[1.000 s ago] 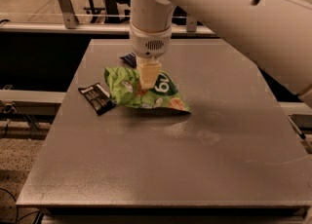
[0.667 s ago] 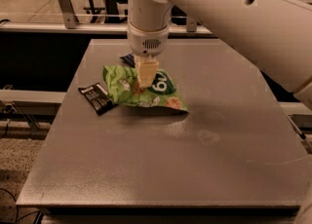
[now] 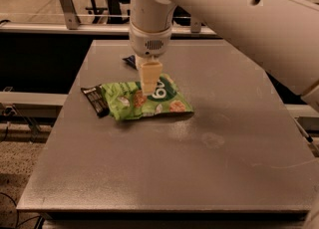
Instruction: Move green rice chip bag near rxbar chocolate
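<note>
The green rice chip bag (image 3: 144,103) lies on the grey table (image 3: 199,163), left of centre. Its left edge touches or slightly overlaps the rxbar chocolate (image 3: 94,99), a small black wrapper lying just to its left. My gripper (image 3: 149,89) hangs straight down from the white arm. Its tip is at the bag's upper middle, over the dark green logo. I cannot tell whether it touches the bag.
A dark blue bar wrapper (image 3: 129,61) lies behind the gripper, mostly hidden by it. The table's left edge is close to the rxbar. A metal rail (image 3: 65,26) runs behind the table. The large white arm (image 3: 239,19) spans the upper right.
</note>
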Robot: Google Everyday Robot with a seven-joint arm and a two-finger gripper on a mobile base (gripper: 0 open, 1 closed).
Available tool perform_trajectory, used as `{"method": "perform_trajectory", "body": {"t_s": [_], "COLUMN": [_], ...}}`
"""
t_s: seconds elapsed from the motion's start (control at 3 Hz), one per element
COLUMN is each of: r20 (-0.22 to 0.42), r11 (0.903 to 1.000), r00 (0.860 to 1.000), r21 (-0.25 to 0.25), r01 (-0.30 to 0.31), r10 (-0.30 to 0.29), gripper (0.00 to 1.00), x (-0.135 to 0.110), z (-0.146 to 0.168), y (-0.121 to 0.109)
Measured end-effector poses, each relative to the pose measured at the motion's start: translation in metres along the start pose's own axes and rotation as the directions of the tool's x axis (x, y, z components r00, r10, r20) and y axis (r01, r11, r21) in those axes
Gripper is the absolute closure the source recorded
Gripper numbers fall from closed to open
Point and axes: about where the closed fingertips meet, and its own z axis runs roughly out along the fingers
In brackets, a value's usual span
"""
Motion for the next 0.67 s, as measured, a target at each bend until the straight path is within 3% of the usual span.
{"method": "perform_trajectory", "body": {"t_s": [0.33, 0.67], "r20": [0.002, 0.002], "r11": [1.0, 1.0], "r00": [1.0, 1.0], "r21": [0.004, 0.004], "r01": [0.0, 0.0], "r10": [0.0, 0.0], "gripper": [0.0, 0.0], "x": [-0.0007, -0.0007], "z": [0.0001, 0.0001], "y": [-0.0009, -0.0009]}}
